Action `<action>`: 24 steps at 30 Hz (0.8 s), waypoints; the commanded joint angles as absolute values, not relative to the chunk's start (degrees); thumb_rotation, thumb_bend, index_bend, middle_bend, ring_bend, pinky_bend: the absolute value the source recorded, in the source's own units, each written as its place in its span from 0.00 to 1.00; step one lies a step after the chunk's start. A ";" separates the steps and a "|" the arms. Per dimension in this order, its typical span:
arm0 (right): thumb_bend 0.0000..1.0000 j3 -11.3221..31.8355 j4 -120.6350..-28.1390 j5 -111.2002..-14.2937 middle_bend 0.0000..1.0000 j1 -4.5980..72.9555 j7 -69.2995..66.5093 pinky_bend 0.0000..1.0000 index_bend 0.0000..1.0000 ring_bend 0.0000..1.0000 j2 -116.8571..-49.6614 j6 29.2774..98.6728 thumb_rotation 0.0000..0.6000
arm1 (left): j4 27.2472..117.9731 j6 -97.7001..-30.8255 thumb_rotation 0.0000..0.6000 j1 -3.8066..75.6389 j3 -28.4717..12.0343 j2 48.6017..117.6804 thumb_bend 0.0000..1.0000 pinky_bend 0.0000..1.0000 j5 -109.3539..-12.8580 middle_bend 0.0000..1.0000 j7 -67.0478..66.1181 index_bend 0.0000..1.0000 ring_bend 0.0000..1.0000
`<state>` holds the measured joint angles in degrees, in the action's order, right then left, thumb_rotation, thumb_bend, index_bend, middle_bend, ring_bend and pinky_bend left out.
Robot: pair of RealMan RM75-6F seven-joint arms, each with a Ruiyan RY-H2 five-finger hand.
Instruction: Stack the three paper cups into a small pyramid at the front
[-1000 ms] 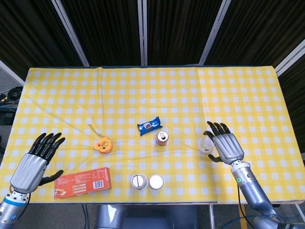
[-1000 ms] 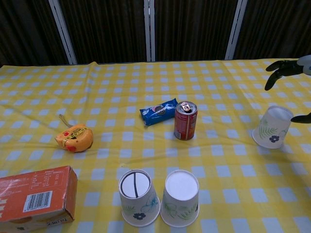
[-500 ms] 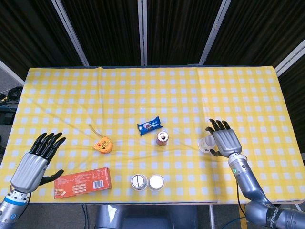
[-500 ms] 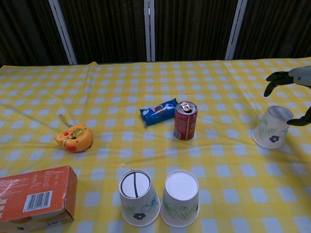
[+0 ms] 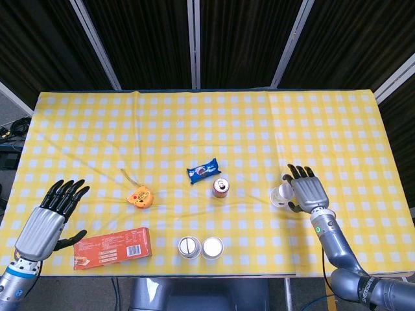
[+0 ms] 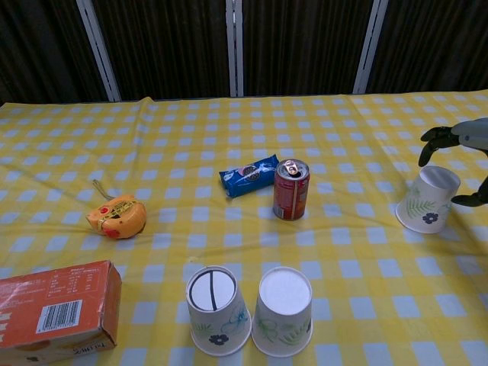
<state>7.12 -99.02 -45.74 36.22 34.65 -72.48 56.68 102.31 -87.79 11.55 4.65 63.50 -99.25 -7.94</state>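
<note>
Chest view: right hand [image 6: 467, 145] hovers with fingers spread around the inverted third cup [image 6: 428, 199], well in from the tabletop [image 6: 366, 252] edge; left hand [image 5: 48, 217] lies open.

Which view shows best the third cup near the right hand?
The chest view: the third cup stands upside down, its leaf print plain, with the right hand spread beside it. In the head view the cup is small, seen from above, slightly hidden by the hand.

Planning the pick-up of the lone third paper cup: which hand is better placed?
Right hand: it hovers open beside the white floral paper cup, while the left hand is across the table.
</note>
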 commanded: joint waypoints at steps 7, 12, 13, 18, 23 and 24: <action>0.24 6.53 -98.79 -46.59 0.03 36.66 34.47 0.00 0.41 0.00 -73.62 58.16 1.00 | 102.20 -87.46 1.00 11.23 4.08 63.41 0.18 0.00 -99.31 0.00 -7.65 0.03 0.00; 0.26 6.28 -97.96 -47.38 0.06 36.69 34.11 0.00 0.46 0.00 -74.73 59.29 1.00 | 102.13 -87.42 1.00 11.01 3.76 63.27 0.18 0.00 -99.47 0.00 -7.27 0.03 0.00; 0.26 6.23 -97.94 -47.55 0.06 36.66 33.97 0.00 0.46 0.00 -74.79 59.45 1.00 | 102.12 -87.39 1.00 10.97 3.72 63.24 0.18 0.00 -99.46 0.00 -7.23 0.03 0.00; 0.26 6.58 -100.62 -50.11 0.06 36.26 32.88 0.00 0.46 0.00 -73.30 61.27 1.00 | 101.96 -87.17 1.00 10.82 3.40 63.17 0.18 0.00 -99.38 0.00 -7.03 0.03 0.00; 0.26 8.17 -111.65 -59.23 0.06 35.25 30.88 0.00 0.46 0.00 -67.73 66.09 1.00 | 101.75 -86.87 1.00 10.70 2.93 63.20 0.18 0.00 -98.92 0.00 -7.03 0.03 0.00; 0.26 7.98 -113.35 -60.58 0.06 34.89 30.82 0.00 0.46 0.00 -66.79 66.68 1.00 | 101.75 -86.89 1.00 10.67 2.90 63.19 0.18 0.00 -98.92 0.00 -7.03 0.03 0.00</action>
<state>7.24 -106.74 -54.79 35.83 32.01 -70.47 63.56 101.75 -86.88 10.67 2.90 63.20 -98.93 -7.03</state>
